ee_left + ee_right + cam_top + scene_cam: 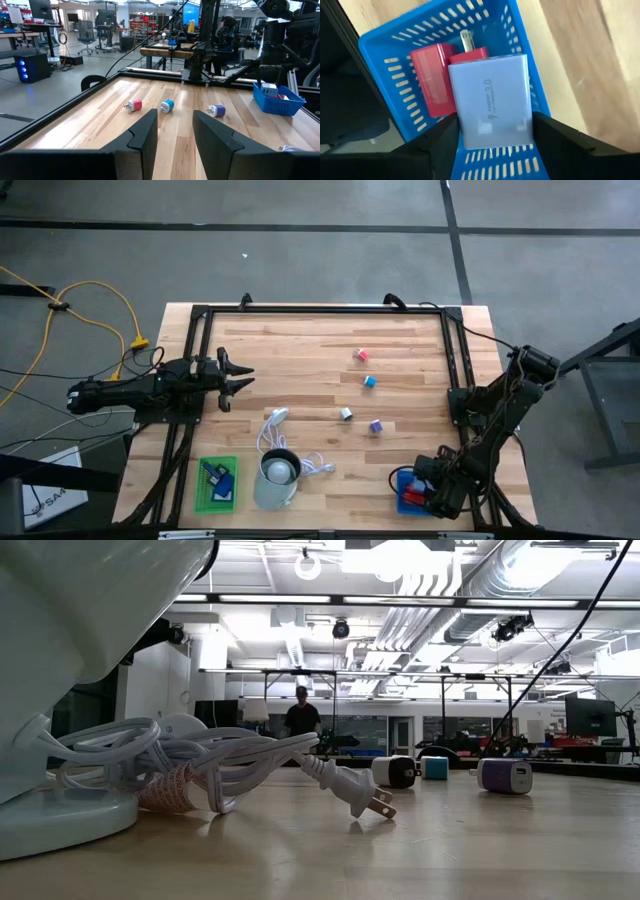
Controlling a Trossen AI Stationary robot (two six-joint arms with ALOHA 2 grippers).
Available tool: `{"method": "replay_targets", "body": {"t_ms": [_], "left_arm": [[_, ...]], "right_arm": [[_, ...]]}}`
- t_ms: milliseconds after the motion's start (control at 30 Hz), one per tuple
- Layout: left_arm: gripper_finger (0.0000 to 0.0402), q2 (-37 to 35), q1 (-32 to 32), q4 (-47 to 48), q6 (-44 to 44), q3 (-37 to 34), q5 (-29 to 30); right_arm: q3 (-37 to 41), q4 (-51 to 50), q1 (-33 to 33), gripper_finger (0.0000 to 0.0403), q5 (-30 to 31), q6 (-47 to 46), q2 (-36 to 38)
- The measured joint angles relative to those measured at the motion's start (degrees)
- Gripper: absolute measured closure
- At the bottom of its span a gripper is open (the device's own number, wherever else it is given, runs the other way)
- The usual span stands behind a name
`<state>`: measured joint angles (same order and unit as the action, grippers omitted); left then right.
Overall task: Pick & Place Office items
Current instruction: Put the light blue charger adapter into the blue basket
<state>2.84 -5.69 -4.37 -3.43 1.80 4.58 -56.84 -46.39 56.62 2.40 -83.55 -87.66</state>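
The left gripper [243, 379] hangs over the left side of the wooden table [300, 350], pointing toward the middle, its fingers [145, 137] apart with nothing between them. Near the front edge on that side sits a green tray [217, 484] with dark blue pieces inside; what they are is too small to tell. Just beside it stands a pale grey-green desk lamp, with a white coiled cable [190, 772] lying against it, the cable's plug [368, 798] resting on the table surface.

Four small chargers lie loose in the middle of the table, well apart from either gripper: a pink-and-red one [362, 356] farthest back, a cyan one [369, 381] just in front of it, a white one with a dark end [346, 414], and a purple one [376, 426] just beside that.

At the front right corner sits a blue basket [403, 500]. The right gripper [432, 492] is lowered over it, fingers [565, 142] set on either side of a white block charger [492, 100] labelled 3.0; whether they actually press on it cannot be told. A red charger [431, 80] lies in the basket beside the white one, touching it.

In the room beyond the table a person [302, 716] stands far off.
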Motion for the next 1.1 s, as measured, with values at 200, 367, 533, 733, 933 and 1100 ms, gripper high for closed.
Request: {"method": "replay_targets", "body": {"t_ms": [200, 367, 533, 733, 933, 1100], "left_arm": [[0.0281, 0.0, 0.0, 0.0, 0.0, 0.0, 0.0], [0.0281, 0.0, 0.0, 0.0, 0.0, 0.0, 0.0], [0.0281, 0.0, 0.0, 0.0, 0.0, 0.0, 0.0], [0.0281, 0.0, 0.0, 0.0, 0.0, 0.0, 0.0], [0.0281, 0.0, 0.0, 0.0, 0.0, 0.0, 0.0], [0.0281, 0.0, 0.0, 0.0, 0.0, 0.0, 0.0]], "right_arm": [[0.0, 1.0, 0.0, 0.017, -3.9, -2.5, 0.0], [0.0, 0.7, 0.9, 0.017, -3.9, -4.1, 0.6], [0.0, 0.8, 2.2, 0.017, -3.8, -7.0, 1.2], [0.0, 0.4, 3.1, 0.017, 2.0, -6.4, 1.2], [0.0, 0.3, 3.0, 0.017, 3.6, -5.8, 1.2], [0.0, 1.8, 3.0, 0.017, 5.1, -4.7, 1.2]]}}
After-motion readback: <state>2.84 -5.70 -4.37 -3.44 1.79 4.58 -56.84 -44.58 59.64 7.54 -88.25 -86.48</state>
